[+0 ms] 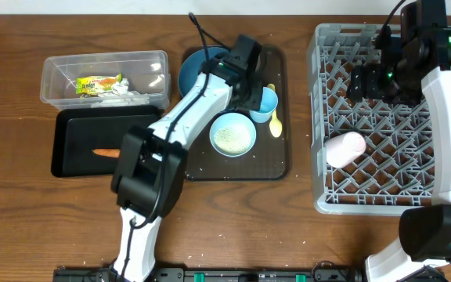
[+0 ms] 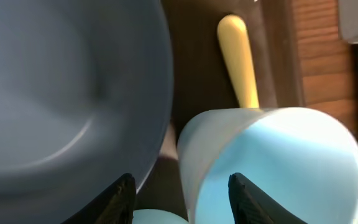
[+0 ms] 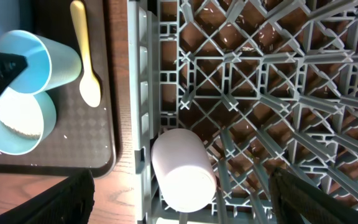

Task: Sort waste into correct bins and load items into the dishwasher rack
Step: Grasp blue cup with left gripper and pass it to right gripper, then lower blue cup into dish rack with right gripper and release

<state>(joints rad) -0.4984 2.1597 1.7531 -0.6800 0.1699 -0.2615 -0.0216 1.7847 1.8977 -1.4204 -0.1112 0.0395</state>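
Your left gripper [image 2: 180, 200] is parted around the near rim of the light blue plastic cup [image 2: 272, 168], which stands at the right edge of the dark brown serving tray [image 1: 276, 164], beside the small yellow spoon [image 2: 238, 59]; seat one finger inside before closing. Your right gripper [image 3: 179, 218] hangs open over the grey pegged dishwasher rack [image 1: 319, 117].

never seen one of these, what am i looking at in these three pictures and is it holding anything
Two robot arms at a wooden table, each ending in a two-finger claw. One picture looks down from above; the other two come from cameras on the wrists. On the brown tray sit a dark blue plate, a light blue cup, a bowl of rice and a yellow spoon. The left claw straddles the cup's rim, jaws partly apart. The right claw hangs open and empty over the grey rack, where a pinkish cup lies. A tub holds wrappers; a black tray holds a sausage.
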